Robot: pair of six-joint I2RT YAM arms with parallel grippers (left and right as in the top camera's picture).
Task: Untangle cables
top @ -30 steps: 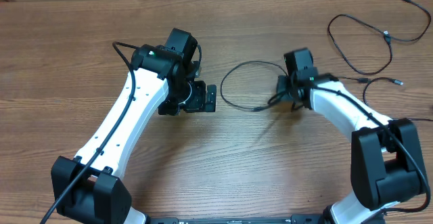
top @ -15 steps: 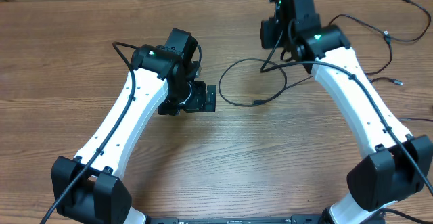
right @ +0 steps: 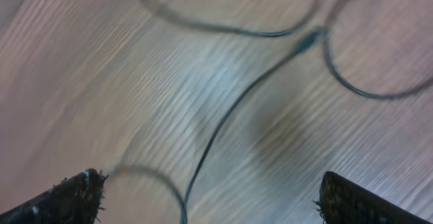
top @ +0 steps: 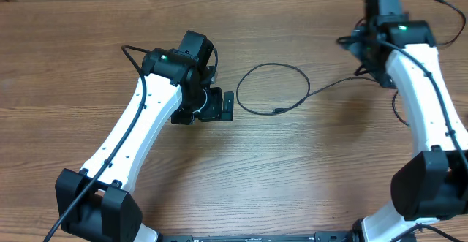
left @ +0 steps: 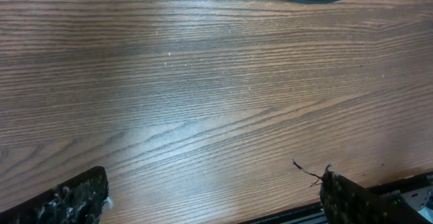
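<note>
Black cords (top: 278, 112), thin and limp, are spread over the wooden bench (top: 73, 52). One open loop is laid at the middle, its plug end turned toward the near edge, and a strand is run from it toward the far right corner. More cord is seen crossing under the right claw (right: 210, 200), though blur leaves it unclear how many strands overlap there. Both claws are held wide with nothing between the fingers. The left claw (top: 223, 105) is poised beside the loop, apart from it. Such cord is judged light, floppy and apt to drag its neighbours. A hold is best taken close to a plug, where it is stiffer, or on a single strand away from any crossing.
</note>
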